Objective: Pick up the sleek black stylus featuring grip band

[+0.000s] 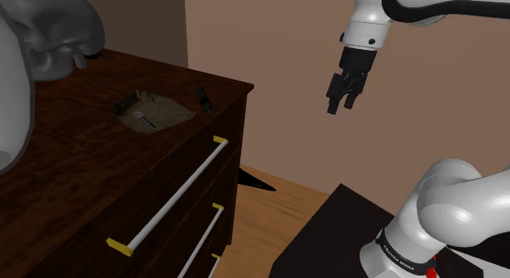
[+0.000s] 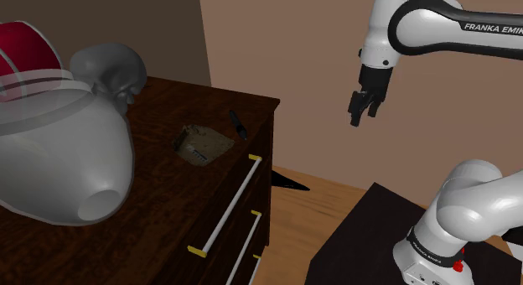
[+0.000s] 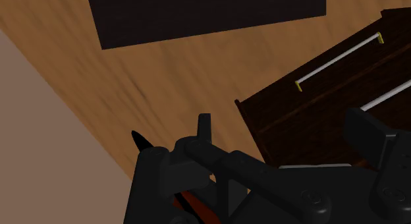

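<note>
Progress looks to be at the very start: the black stylus (image 1: 203,98) lies flat on top of the dark dresser (image 1: 82,170), close to its edge and just beside a flat brown scrap (image 1: 155,113). The claw (image 1: 341,107) hangs in the air well apart from it, out over the floor, its fingers parted and empty. Approach, descent, grasp and lift all appear left to do.

black stylus (image 2: 237,125) lying on the dark dresser (image 2: 168,103) top, close to the drawer-side edge near the far corner, flat brownish scrap (image 2: 204,143) just beside it, gripper (image 2: 362,116) hanging in the air well off that edge
</note>
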